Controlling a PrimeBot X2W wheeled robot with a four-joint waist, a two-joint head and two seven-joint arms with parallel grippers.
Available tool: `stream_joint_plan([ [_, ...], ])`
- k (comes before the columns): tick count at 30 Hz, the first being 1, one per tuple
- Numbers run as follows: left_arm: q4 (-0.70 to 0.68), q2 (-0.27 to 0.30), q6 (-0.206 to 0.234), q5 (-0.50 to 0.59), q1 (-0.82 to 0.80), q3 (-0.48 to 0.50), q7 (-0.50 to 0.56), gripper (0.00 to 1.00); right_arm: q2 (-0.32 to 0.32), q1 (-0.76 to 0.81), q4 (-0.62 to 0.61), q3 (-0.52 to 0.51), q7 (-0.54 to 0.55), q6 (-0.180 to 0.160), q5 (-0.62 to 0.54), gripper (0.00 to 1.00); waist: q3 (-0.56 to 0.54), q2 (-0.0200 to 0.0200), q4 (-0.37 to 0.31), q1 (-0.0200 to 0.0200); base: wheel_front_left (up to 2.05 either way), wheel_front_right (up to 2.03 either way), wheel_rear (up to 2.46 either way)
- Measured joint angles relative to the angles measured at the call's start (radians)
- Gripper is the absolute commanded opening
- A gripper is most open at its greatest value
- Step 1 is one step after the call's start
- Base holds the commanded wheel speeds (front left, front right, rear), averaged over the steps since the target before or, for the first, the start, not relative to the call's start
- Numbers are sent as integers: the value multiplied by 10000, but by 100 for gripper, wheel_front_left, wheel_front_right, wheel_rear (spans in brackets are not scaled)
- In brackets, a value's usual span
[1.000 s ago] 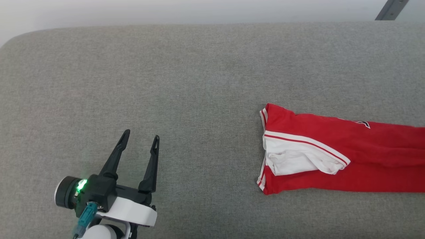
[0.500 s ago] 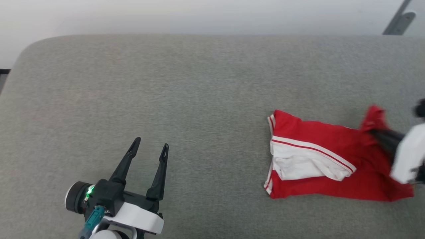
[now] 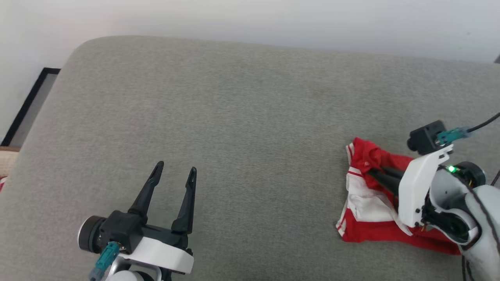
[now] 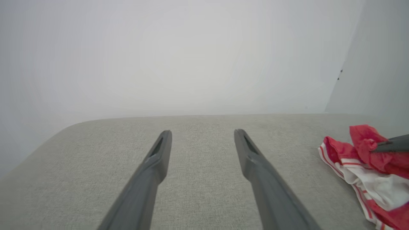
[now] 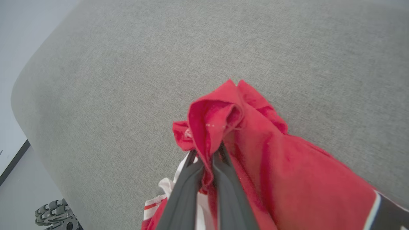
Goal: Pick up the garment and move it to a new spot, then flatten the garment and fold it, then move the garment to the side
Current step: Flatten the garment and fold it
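Your right tool (image 5: 207,150) pinches a fold of the garment (image 3: 362,203), bunched at the near right of the worktop (image 3: 250,117); your left tool (image 3: 175,168) hangs spread, empty. Expect light, limp cloth that sags and drags, so grip hems or shoulders, not loose middle

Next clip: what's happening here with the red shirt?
The robot's right gripper is shut on a bunched fold of the garment, a red jersey with white sleeves, at the right side of the grey padded surface. The pinched part is raised, and the rest of the shirt lies fairly flat in a folded strip on the surface. The left gripper is open and holds nothing, well to the left of the shirt. The shirt is flattened and partly folded.
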Motion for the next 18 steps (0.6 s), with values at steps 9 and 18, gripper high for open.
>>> stream_joint_plan([
  [9,29,-15,0,-176,214,107,0,100,209,-140,675,570,-531,0,-35,100,-74,0,126,0,0,0,0],
  [18,161,56,0,-253,235,221,2,100,13,-243,686,453,-1572,0,155,100,-145,0,-335,0,0,0,0],
])
